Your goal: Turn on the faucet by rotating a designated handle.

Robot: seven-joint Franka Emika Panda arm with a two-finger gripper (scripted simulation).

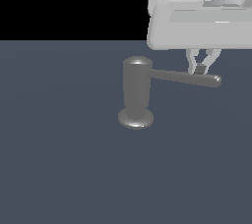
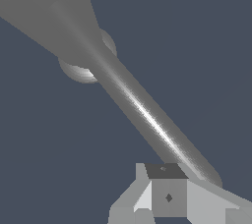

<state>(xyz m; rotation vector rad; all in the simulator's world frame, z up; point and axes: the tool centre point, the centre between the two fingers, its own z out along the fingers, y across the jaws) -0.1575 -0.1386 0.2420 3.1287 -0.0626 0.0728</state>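
The faucet [image 1: 136,93] is a grey upright cylinder on a round disc base, standing mid-scene. Its handle [image 1: 184,77], a thin grey rod, projects from the upper part toward the exterior view's right. My gripper [image 1: 199,70] hangs just above and behind the rod near its free end, with the fingers drawn together and nothing between them. In the wrist view the handle [image 2: 147,115] runs from the faucet body [image 2: 47,14] to the gripper [image 2: 167,191], and its tip lies right beside the closed fingers. I cannot tell if they touch.
The faucet stands on a flat dark blue-grey surface [image 1: 59,169]. The arm's white hand housing [image 1: 202,21] fills the exterior view's upper right, above the handle's end.
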